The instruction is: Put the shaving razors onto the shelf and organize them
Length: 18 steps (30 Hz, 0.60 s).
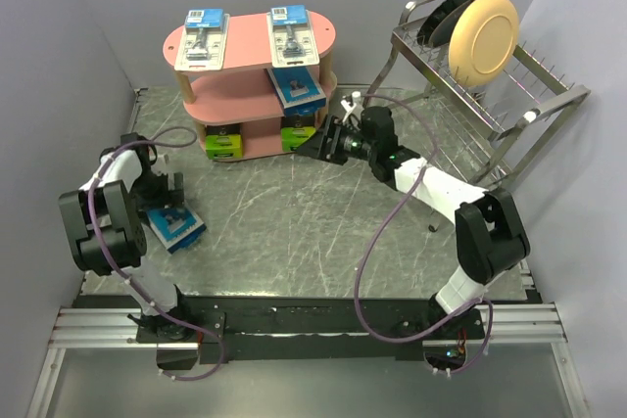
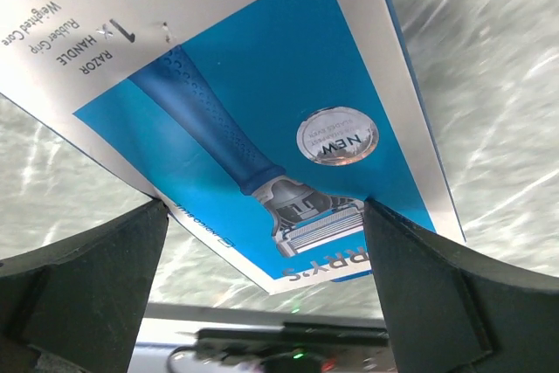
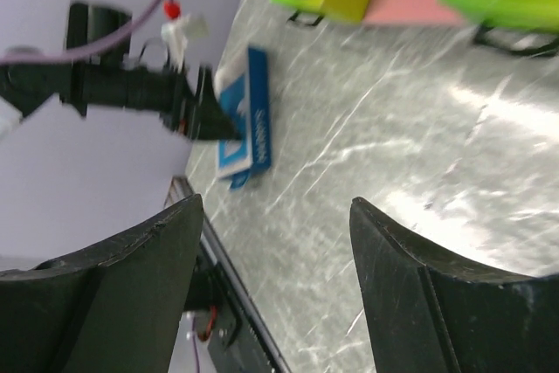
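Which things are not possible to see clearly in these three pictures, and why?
- Top view: the black boxes with lime-green ends sit low in the pink three-tier shelf; their faces are small and a bit shadowed.
- Left wrist view: the blue-carded razor pack; the top edge cuts off its text.
- Right wrist view: blur makes the boxes' print unreadable.

The desk [image 1: 323,232] is grey-green with thin white veins like marble. The shelf [image 1: 250,41] has pink boards and pale wooden posts. On it, one clear pack [image 1: 205,38] and a second clear pack [image 1: 293,36] carry blue-and-white labels. A carded pack [image 1: 297,88] is blue, and two boxes [image 1: 223,143] show lime-green ends with black. Near the desk's left edge, the loose pack [image 2: 262,137] is bright blue, white-bordered, with a darker blue printed handle and a silver sticker. The rack [image 1: 490,115] is silver, holding a cream plate [image 1: 483,38] and a black plate [image 1: 446,9].
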Each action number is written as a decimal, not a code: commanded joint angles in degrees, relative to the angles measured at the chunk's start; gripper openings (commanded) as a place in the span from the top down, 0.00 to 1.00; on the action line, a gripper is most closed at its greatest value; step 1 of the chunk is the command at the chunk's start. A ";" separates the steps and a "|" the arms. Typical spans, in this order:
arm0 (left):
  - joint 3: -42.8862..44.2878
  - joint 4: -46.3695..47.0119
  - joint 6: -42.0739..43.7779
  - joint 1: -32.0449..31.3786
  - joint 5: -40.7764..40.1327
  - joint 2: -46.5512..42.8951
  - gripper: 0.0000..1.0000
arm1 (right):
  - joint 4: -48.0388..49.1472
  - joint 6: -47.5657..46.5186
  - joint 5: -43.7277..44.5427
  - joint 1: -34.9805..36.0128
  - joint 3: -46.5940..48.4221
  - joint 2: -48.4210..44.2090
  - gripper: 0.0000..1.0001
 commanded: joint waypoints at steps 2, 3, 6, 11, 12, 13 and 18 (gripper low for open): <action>-2.50 10.43 -8.80 -0.67 13.48 -1.67 0.01 | 5.76 -0.38 -2.29 5.02 -0.96 -0.67 0.25; -2.94 9.99 -10.02 0.20 14.19 -3.43 0.01 | 6.46 0.92 -2.29 5.90 -1.14 -0.05 0.25; -3.64 9.19 -13.36 1.87 16.73 -9.23 0.03 | 11.02 5.22 -1.68 10.91 -1.58 3.38 0.29; -4.87 7.17 -17.41 2.93 17.36 -17.85 0.03 | 15.17 8.67 -1.32 20.57 1.57 11.45 0.32; -5.22 5.52 -18.20 3.02 16.83 -18.91 0.03 | 15.17 11.02 -1.15 20.94 2.36 12.86 0.32; -5.49 4.80 -18.82 3.20 16.48 -20.83 0.03 | 15.25 12.61 -0.89 21.11 2.89 14.27 0.33; -8.64 1.11 -24.26 6.44 13.67 -25.68 0.04 | 10.25 15.26 2.45 23.48 9.83 22.80 0.34</action>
